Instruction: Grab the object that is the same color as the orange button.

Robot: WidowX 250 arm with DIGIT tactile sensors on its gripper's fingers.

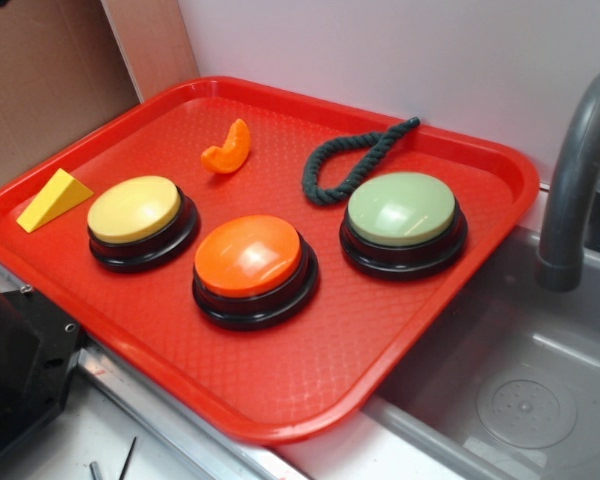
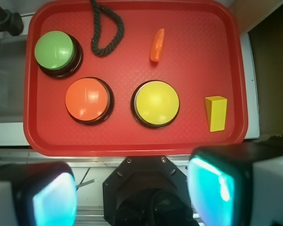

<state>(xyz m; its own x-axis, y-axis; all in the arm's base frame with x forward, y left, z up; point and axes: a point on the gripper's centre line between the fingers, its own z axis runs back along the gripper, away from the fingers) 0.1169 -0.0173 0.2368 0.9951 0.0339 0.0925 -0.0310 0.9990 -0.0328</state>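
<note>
Segment [image 2: 157, 45] lies free on the tray [image 2: 132, 141], far side from the tool [image 2: 132, 195], between rope [image 2: 105, 33] and wedge [image 2: 216, 113].
Tool open, empty, above the tray edge. We judge the segment light, rigid, slick plastic; pinch across its narrow mid-width.

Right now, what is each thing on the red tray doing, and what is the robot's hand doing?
orange button: upright on the tray, nothing touching it
yellow button: upright, untouched
green button: upright, untouched
orange segment: lying loose on the tray, not grabbed yet
yellow wedge: lying near the tray's edge
dark rope: lying in a loop
red tray: flat, one corner over the sink
hand: open, holding nothing, above the tray's edge
</note>
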